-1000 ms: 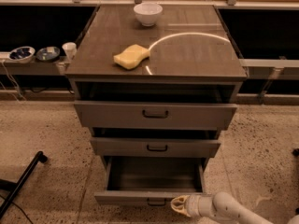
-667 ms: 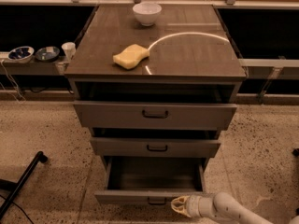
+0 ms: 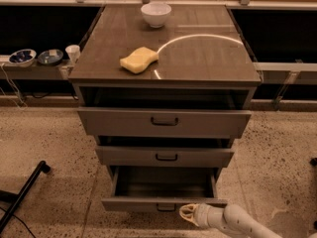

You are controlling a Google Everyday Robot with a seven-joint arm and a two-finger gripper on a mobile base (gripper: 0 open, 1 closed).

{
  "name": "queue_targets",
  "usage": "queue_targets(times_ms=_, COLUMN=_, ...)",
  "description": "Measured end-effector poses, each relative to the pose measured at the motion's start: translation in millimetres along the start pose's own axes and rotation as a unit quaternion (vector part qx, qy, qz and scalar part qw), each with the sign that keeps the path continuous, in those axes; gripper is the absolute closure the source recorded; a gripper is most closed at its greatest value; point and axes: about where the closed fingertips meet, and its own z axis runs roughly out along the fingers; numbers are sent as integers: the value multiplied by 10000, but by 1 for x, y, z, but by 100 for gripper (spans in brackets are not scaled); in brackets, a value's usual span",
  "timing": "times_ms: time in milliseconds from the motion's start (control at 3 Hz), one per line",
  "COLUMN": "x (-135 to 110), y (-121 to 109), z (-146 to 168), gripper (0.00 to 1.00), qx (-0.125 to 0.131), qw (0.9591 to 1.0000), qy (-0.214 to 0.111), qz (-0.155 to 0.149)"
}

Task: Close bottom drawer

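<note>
Cabinet [image 3: 198, 58] centre frame, three drawers, all standing out from the carcass. The bottom drawer [image 3: 133, 204] is the lowest and shows the most open interior, a dark empty-looking well behind its shallow front. Its small black handle [image 3: 166, 208] sits mid-panel. The gripper [image 3: 189, 214] is low, close to the floor [image 3: 277, 148], just right of that handle and against or just before the lower edge of the front panel; contact cannot be confirmed. It is shut, and it holds nothing that can be seen. The arm [image 3: 242, 223] enters from the lower right corner, lying nearly level. Judgement: the low, flat approach suits a drawer this near the floor, and a position close to the panel's middle puts a push in line with the runners, so the drawer should slide back without skewing. No grasp of the handle is needed for closing; a flat press on the front will do. Task not yet done, as the drawer stands well out. The middle drawer [image 3: 208, 156] and top drawer [image 3: 119, 122] overhang the work, so the arm needs to stay under them. On top, a yellow sponge [image 3: 138, 60] and white bowl [image 3: 156, 14], well clear of the action and unlikely to be disturbed by a gentle push.
</note>
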Motion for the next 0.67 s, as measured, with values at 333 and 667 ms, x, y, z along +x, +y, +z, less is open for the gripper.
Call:
queue_targets(times_ms=333, x=-1, y=-10, z=12, gripper=100, qx=65, qw=10000, qy=69, qz=-19)
queue_targets(times_ms=667, x=-1, y=-30, z=21, gripper=100, qx=336, qw=9993, qy=134, qz=-20)
